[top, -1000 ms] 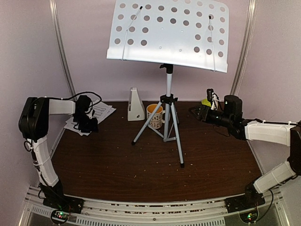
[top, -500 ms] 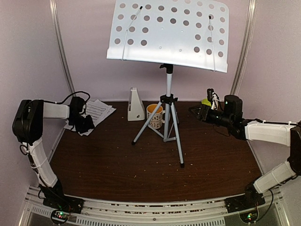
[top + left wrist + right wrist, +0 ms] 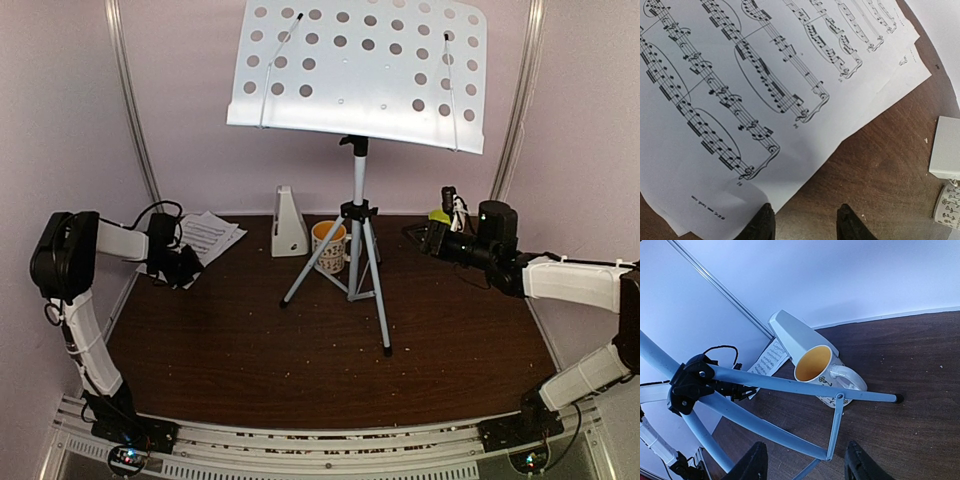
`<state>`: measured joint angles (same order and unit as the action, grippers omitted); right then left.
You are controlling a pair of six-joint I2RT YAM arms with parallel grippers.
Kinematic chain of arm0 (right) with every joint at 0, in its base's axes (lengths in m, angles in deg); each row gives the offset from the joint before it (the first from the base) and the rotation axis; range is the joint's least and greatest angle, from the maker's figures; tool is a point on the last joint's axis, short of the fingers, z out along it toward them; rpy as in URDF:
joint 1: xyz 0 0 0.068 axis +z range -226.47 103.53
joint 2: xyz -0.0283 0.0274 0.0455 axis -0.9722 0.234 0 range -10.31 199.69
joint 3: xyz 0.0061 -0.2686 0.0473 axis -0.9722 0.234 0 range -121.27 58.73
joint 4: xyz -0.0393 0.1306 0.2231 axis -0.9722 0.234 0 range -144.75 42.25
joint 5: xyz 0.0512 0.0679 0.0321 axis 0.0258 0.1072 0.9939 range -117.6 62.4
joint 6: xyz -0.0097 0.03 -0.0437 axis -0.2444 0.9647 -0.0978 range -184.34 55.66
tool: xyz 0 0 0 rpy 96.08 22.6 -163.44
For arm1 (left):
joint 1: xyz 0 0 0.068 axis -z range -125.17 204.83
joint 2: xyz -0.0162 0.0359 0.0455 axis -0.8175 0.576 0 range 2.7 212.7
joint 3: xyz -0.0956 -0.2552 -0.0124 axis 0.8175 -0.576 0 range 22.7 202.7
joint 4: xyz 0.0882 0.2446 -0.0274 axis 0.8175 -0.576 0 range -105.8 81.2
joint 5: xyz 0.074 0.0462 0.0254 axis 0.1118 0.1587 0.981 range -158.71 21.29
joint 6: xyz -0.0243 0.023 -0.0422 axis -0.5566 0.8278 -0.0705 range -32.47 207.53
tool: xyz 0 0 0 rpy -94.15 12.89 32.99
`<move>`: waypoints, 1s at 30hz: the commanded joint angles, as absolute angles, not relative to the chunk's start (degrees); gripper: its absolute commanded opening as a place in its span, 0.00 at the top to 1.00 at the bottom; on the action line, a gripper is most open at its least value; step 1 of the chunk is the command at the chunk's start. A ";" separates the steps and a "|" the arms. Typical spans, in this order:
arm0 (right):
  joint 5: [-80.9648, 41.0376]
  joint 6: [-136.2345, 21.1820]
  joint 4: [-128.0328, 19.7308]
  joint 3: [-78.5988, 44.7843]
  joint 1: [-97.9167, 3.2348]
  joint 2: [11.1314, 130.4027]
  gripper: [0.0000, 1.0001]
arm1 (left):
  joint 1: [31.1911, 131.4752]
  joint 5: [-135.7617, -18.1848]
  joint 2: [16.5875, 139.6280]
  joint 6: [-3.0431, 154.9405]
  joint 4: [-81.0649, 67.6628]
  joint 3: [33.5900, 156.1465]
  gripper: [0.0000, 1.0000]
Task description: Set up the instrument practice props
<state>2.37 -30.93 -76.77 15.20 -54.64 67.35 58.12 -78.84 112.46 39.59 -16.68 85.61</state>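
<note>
Fingers first: the left fingers stand apart, low over the worktop. One tip is over the near edge of the sheet-music pages and the other over bare wood, with nothing clamped between them. The two pages lie flat and overlapping at the far left corner of the worktop, the lower one showing along the right edge of the upper. Just past them to the right stands the white metronome, upright near the back wall, with the patterned mug close beside it. The right fingers are likewise spread and hold nothing; they point across the worktop toward the tripod, whose grey legs cross the wrist view in front of the mug and the metronome. In the overhead view the music stand rises on that tripod at the middle rear of the worktop, its pale perforated desk tilted and bare of pages. A green bowl shows partly behind the right arm at the far right.
</note>
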 commanded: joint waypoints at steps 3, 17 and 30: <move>1.79 -30.48 -77.00 14.64 -54.96 66.40 0.47 | 61.24 -78.38 111.74 36.64 -21.78 80.10 0.57; 1.31 -31.07 -75.68 14.29 -54.92 66.11 0.47 | 74.11 -78.77 101.21 32.67 -23.25 74.69 0.58; 3.72 -29.78 -76.57 14.22 -54.80 64.92 0.46 | 63.45 -74.58 102.86 43.24 -31.08 89.47 0.57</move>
